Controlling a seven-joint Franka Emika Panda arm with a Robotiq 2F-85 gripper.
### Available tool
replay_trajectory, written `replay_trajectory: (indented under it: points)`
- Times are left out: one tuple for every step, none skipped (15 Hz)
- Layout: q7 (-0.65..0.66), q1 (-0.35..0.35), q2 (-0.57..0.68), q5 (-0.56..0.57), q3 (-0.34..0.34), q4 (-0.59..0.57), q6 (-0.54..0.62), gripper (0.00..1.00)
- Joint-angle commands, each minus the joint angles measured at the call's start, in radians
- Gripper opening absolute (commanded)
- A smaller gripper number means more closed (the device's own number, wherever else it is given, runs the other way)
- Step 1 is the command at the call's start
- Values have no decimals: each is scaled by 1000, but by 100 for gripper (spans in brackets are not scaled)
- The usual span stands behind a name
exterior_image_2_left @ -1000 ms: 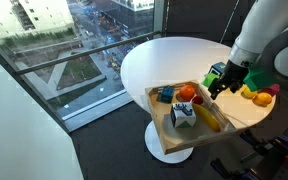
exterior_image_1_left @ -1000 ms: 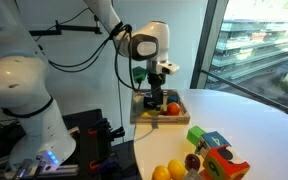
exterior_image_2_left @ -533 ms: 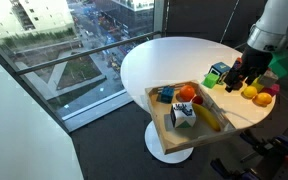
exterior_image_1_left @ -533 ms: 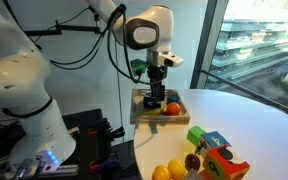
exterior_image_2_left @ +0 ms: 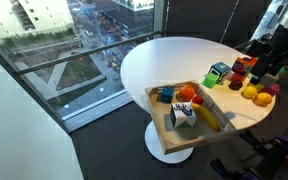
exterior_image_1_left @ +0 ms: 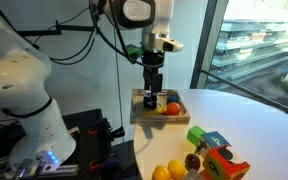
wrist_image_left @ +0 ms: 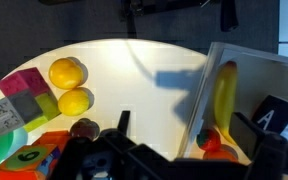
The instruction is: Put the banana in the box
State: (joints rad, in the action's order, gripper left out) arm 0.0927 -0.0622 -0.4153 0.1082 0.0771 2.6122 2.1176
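Rising since a second ago, the pincer (exterior_image_1_left: 151,93) now hangs well above the box (exterior_image_1_left: 141,113) in an exterior view, where before it was down close over it. In an exterior view the arm has also drawn away from the box toward the frame's edge. The banana has not moved between frames.

The banana (exterior_image_2_left: 209,117) lies inside the box (exterior_image_2_left: 169,142), flat on its floor along one of the box's long walls. It is curved and plain yellow. In the wrist view the banana (wrist_image_left: 224,95) runs lengthwise just inside the pale wooden wall of the box (wrist_image_left: 206,80), with its lower end near a red-orange fruit (wrist_image_left: 212,140). A white cube (exterior_image_2_left: 182,116) sits beside the banana in the box, and an orange-red fruit (exterior_image_2_left: 187,92) lies toward the box's far end.

The pincer (wrist_image_left: 184,128) is spread wide in the wrist view. Its two dark fingers (wrist_image_left: 123,124) stand well apart, and bare bench (wrist_image_left: 134,70), the box's wall, the banana's lower end and a red-orange fruit show between them. It grips nothing and touches nothing.

Outside the box on the white bench (exterior_image_2_left: 174,65), two round yellow fruits (wrist_image_left: 67,72) lie near a cluster of coloured toy blocks (wrist_image_left: 24,95), well apart from the box.
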Motion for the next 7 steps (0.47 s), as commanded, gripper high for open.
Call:
replay_trajectory:
  points:
    - [-88,-13,-94,-15,16,-1,-103,100]
    - [-102,-14,-116,-15,21,3,-115,100]
    - [-114,-15,-133,-15,25,4,-127,100]
    - [-122,-17,-152,-16,30,11,-122,100]
    - [-123,-19,-164,-17,34,15,-118,100]
    - [-88,-17,-118,-7,14,2,-104,100]
    - [-92,-18,-131,-7,18,4,-105,100]
